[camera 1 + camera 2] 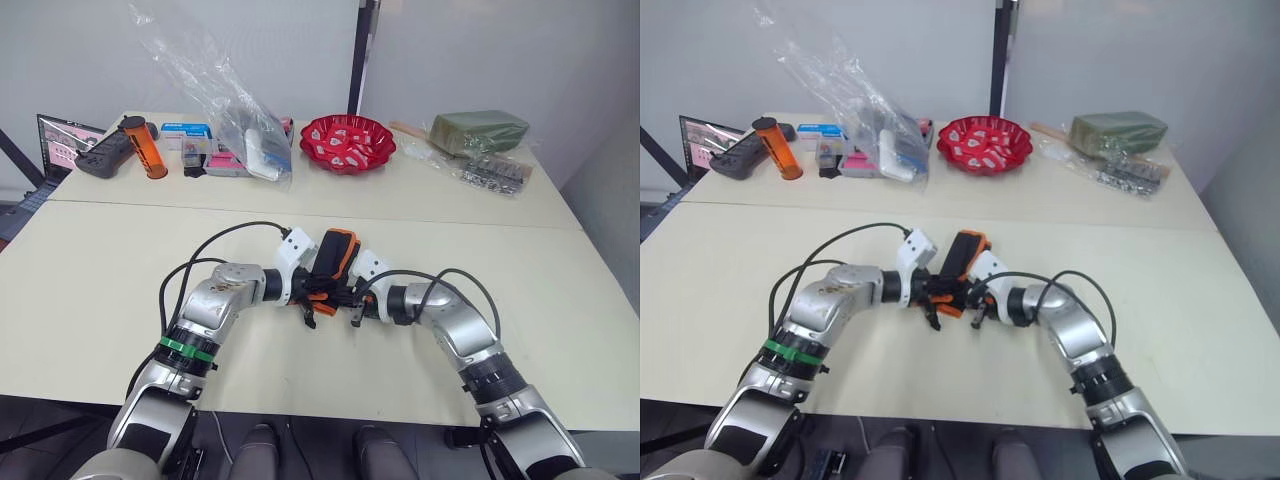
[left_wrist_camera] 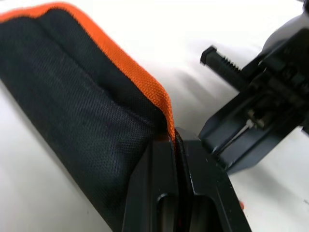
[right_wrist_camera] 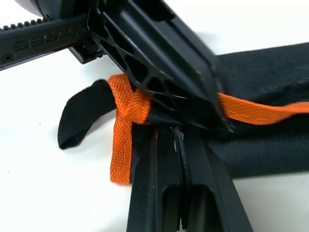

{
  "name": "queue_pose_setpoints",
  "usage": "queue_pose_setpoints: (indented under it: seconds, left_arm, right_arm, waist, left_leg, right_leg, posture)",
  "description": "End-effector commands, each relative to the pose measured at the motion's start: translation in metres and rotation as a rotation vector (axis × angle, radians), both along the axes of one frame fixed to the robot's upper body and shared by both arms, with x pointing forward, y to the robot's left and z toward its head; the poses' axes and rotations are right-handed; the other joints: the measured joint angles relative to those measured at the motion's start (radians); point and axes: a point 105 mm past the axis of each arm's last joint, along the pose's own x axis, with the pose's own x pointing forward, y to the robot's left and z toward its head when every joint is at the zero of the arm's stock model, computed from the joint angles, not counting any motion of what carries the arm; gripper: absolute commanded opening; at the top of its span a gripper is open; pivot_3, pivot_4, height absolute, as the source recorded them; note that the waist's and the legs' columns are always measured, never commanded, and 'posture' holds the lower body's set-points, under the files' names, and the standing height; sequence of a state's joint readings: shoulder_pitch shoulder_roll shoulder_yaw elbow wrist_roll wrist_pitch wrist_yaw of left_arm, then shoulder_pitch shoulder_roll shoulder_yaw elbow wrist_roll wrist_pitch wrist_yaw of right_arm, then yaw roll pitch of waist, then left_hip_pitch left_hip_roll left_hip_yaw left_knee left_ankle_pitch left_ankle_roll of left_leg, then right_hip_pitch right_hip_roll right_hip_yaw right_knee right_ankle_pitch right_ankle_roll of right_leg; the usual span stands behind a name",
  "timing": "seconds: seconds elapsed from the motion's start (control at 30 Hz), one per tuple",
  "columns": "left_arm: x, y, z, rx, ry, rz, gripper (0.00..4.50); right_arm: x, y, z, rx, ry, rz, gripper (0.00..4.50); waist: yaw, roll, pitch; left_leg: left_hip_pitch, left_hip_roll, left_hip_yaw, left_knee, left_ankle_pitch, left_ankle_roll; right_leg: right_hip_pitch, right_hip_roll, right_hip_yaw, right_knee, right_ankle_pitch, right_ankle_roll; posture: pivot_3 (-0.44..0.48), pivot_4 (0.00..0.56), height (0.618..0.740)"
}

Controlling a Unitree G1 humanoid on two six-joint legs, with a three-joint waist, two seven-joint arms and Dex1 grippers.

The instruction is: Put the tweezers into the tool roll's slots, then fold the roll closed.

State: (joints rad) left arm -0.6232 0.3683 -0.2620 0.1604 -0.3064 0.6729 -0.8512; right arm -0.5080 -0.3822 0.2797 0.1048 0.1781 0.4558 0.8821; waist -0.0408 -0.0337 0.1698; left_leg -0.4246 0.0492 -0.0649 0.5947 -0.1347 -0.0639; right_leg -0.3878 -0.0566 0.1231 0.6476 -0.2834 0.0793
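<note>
Both end effectors meet at the middle of the cream surface (image 1: 100,290), each pinched on the tool roll (image 1: 335,256). In the left wrist view the left end effector (image 2: 176,140) has its two black fingers pressed together on the roll's orange-bound edge, the black mesh fabric running away from the tips. In the right wrist view the right end effector (image 3: 176,133) is likewise pressed together on the roll's near end, where an orange binding strip (image 3: 123,121) curls and a black strap (image 3: 82,116) loops out onto the surface; the other arm's fingers cross just above it.

From the head cameras the roll is folded into a narrow black bundle with orange trim, lying between the two wrists and angled away from the robot. Whether the tweezers are inside cannot be told.

Along the far side of the surface stand a red bowl (image 1: 347,142), a crumpled clear plastic bag (image 1: 225,95) over small boxes, an orange cylinder (image 1: 143,147), a dark controller-like device (image 1: 100,155) and a green packet (image 1: 478,130) beside a bag of small metal parts (image 1: 492,172).
</note>
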Motion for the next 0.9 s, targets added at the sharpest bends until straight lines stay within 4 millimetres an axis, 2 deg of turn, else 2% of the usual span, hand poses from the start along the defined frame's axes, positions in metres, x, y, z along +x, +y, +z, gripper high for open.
queue_pose_setpoints:
  seconds: [0.03,0.23,0.33,0.4,0.47,0.63,0.73,0.83,0.9]
  left_arm:
    - [-0.008,-0.006,-0.019,0.035,0.053,-0.031,0.04]
    - [-0.006,-0.001,-0.038,0.094,0.073,-0.015,0.04]
    - [-0.006,0.0,-0.044,0.124,0.073,-0.029,0.04]
    - [-0.008,-0.001,-0.046,0.136,0.073,-0.043,0.04]
    - [-0.01,-0.001,-0.047,0.146,0.069,-0.059,0.04]
    - [-0.012,0.002,-0.048,0.162,0.062,-0.073,0.04]
    - [-0.011,0.004,-0.048,0.164,0.056,-0.056,0.04]
    - [-0.017,0.004,-0.039,0.142,0.052,-0.063,0.04]
    - [-0.019,0.004,-0.029,0.098,0.055,-0.057,0.04]
  right_arm:
    - [-0.002,-0.022,0.002,0.026,0.058,-0.03,0.0]
    - [-0.009,-0.036,0.03,0.136,0.083,0.013,0.0]
    - [0.001,-0.043,0.063,0.244,0.047,-0.005,0.0]
    - [0.01,-0.041,0.074,0.292,0.025,-0.024,0.0]
    - [0.019,-0.033,0.077,0.302,0.005,-0.036,0.0]
    - [0.037,-0.009,0.061,0.297,-0.013,-0.076,0.0]
    - [0.042,0.004,0.039,0.248,-0.012,-0.091,0.0]
    - [0.054,-0.003,0.006,0.156,0.047,-0.203,0.0]
    - [0.054,-0.004,-0.004,0.132,0.067,-0.209,0.0]
  waist:
    - [0.003,0.0,0.0]
    - [0.0,0.0,0.0]
    - [0.0,0.0,0.0]
    - [-0.001,0.001,0.0]
    - [0.0,0.001,-0.001]
    - [0.001,0.001,-0.002]
    - [-0.001,0.002,-0.002]
    - [-0.006,0.002,-0.003]
    - [-0.008,0.003,-0.003]
  left_leg:
    - [0.0,0.0,0.0,0.0,0.0,0.0]
    - [0.0,-0.001,0.0,0.0,0.0,0.0]
    - [0.0,-0.001,0.0,0.0,0.0,0.0]
    - [0.0,-0.001,0.0,0.001,0.0,0.0]
    - [0.001,-0.001,0.0,0.001,0.0,0.0]
    - [0.001,-0.001,0.0,0.001,0.0,0.0]
    - [0.0,-0.001,0.0,0.0,0.0,0.0]
    - [0.001,-0.001,0.0,0.0,0.0,0.0]
    - [0.001,-0.001,0.0,-0.001,0.0,0.0]
  right_leg:
    - [0.0,0.0,0.0,0.0,0.0,0.0]
    - [0.0,-0.001,0.0,-0.001,0.0,0.0]
    - [0.001,-0.001,0.0,-0.001,0.0,0.0]
    - [0.001,-0.001,0.0,-0.001,0.0,0.0]
    - [0.002,-0.001,0.0,-0.001,0.0,0.001]
    - [0.001,-0.001,0.0,-0.001,0.0,0.001]
    - [0.001,-0.001,0.0,-0.001,0.0,0.001]
    - [0.001,-0.001,0.0,0.0,0.0,0.001]
    - [0.001,-0.001,0.0,0.0,0.0,0.0]
  posture:
    - [0.0,0.15,0.74]
    - [0.0,0.15,0.74]
    - [0.0,0.15,0.74]
    - [0.0,0.15,0.74]
    - [0.0,0.15,0.74]
    - [0.0,0.15,0.74]
    - [0.0,0.15,0.74]
    - [0.0,0.15,0.74]
    - [0.0,0.15,0.74]
